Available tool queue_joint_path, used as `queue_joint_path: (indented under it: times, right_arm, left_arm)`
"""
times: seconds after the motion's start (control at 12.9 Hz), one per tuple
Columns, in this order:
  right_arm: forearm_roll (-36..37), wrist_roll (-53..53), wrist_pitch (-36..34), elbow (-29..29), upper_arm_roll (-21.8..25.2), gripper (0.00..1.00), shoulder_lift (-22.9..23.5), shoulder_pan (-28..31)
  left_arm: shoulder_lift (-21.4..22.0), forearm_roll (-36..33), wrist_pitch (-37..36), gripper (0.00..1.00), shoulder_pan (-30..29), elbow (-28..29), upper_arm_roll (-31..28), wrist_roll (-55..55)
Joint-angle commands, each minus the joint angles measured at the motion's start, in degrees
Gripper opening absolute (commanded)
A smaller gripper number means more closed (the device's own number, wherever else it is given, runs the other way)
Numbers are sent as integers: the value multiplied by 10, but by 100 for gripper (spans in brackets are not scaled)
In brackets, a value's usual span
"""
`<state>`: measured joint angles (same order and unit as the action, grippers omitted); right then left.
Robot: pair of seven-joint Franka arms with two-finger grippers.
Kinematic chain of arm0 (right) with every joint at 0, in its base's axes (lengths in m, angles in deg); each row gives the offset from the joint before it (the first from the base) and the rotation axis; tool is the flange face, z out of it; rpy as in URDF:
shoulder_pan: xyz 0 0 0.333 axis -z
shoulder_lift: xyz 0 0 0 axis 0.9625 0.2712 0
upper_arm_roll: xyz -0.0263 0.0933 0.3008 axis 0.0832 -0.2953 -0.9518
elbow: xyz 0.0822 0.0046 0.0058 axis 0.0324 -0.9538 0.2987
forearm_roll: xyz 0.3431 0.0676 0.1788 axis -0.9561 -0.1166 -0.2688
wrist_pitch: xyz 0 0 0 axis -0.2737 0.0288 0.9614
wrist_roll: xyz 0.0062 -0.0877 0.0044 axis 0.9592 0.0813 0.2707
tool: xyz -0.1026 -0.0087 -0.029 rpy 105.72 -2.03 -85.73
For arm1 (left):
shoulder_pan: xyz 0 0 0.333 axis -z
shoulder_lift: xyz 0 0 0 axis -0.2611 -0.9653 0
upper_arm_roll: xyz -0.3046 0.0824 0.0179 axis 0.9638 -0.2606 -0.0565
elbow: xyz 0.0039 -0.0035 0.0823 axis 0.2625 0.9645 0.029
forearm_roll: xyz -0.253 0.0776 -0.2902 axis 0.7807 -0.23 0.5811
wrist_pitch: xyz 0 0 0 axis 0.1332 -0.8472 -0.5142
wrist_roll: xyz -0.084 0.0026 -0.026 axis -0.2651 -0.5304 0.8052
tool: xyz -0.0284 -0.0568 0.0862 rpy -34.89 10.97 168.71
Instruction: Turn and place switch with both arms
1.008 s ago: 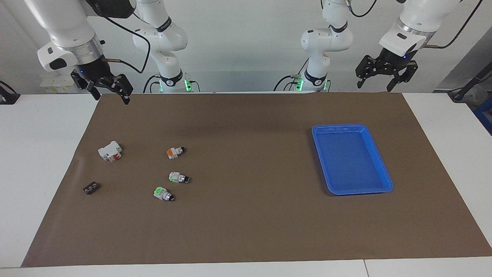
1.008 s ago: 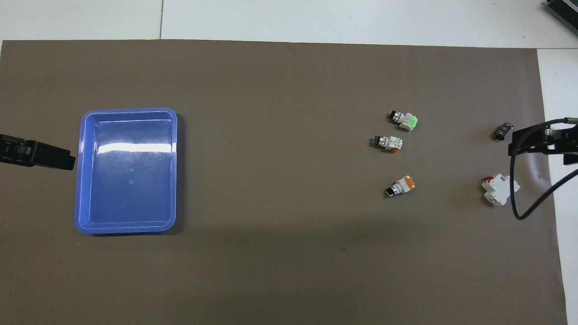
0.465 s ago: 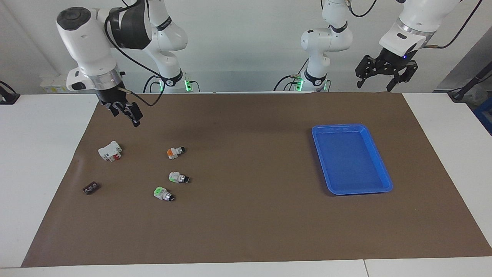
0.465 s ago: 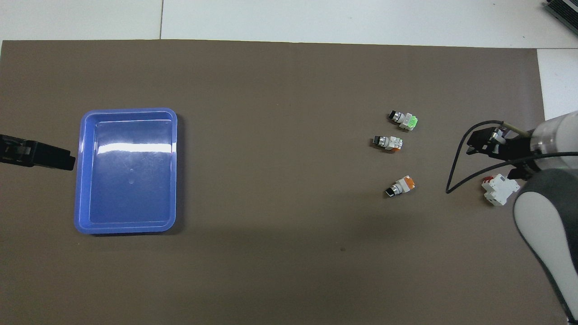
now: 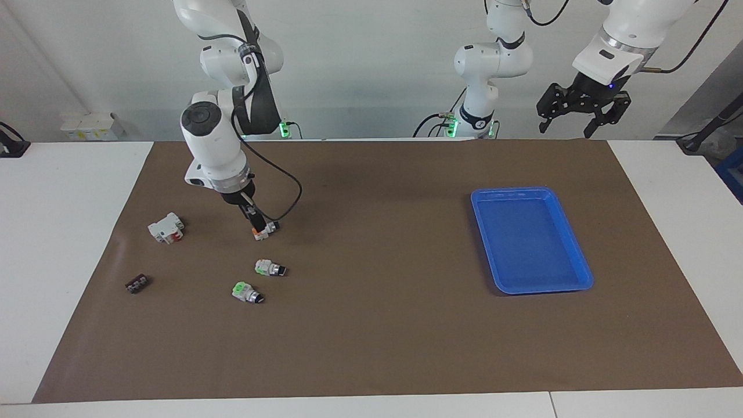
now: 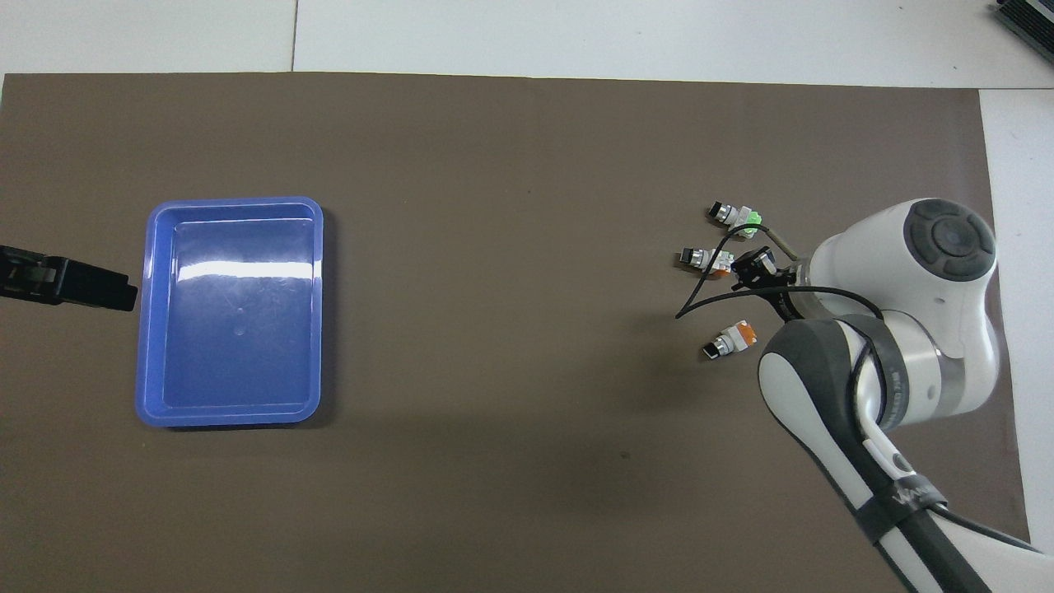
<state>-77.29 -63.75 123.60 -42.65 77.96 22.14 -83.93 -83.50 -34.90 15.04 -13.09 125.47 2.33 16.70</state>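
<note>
The switch (image 5: 259, 234) with the orange block and black knob lies on the brown mat, at the right arm's end of the table; it also shows in the overhead view (image 6: 729, 339). My right gripper (image 5: 259, 222) is still some way above the switch; it does not touch it. In the overhead view this gripper (image 6: 753, 267) shows by its white wrist. My left gripper (image 5: 565, 131) is open and empty, and waits high over the mat's edge by its own base; its tip shows in the overhead view (image 6: 74, 282) beside the tray.
A white-and-silver switch (image 5: 269, 268) and a green-block switch (image 5: 246, 291) lie farther from the robots than the orange one. A white breaker (image 5: 166, 227) and a small black part (image 5: 137, 284) lie toward the right arm's end. A blue tray (image 5: 511, 191) stands toward the left arm's end.
My right arm has swung in from the mat's corner and come down toward the orange switch. The left arm and all the parts have not moved.
</note>
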Motion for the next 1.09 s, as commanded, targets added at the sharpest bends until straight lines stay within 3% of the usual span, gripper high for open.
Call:
queue_joint_path:
  times: [0.0,0.16,0.54,0.7,0.78,0.93,1.01]
  right_arm:
    - [-15,-4,79,-92,0,100,-29,1]
    - [-15,14,138,-137,0,100,-28,4]
    - [-15,31,194,-171,0,99,-16,10]
    - [-15,31,198,-172,0,89,-14,16]
    - [-15,31,199,-172,0,77,-12,17]
    - [-16,31,205,-172,0,18,-2,16]
    - [-16,30,207,-172,0,5,-2,16]
  left_arm:
    - [16,-8,5,100,-5,19,2,8]
    - [16,-8,5,100,-5,19,2,8]
    - [16,-8,6,100,-4,19,2,8]
    - [16,-8,5,100,-5,19,2,8]
    - [16,-8,5,100,-5,19,2,8]
    - [16,-8,6,100,-5,19,2,8]
    - [16,-8,6,100,-4,19,2,8]
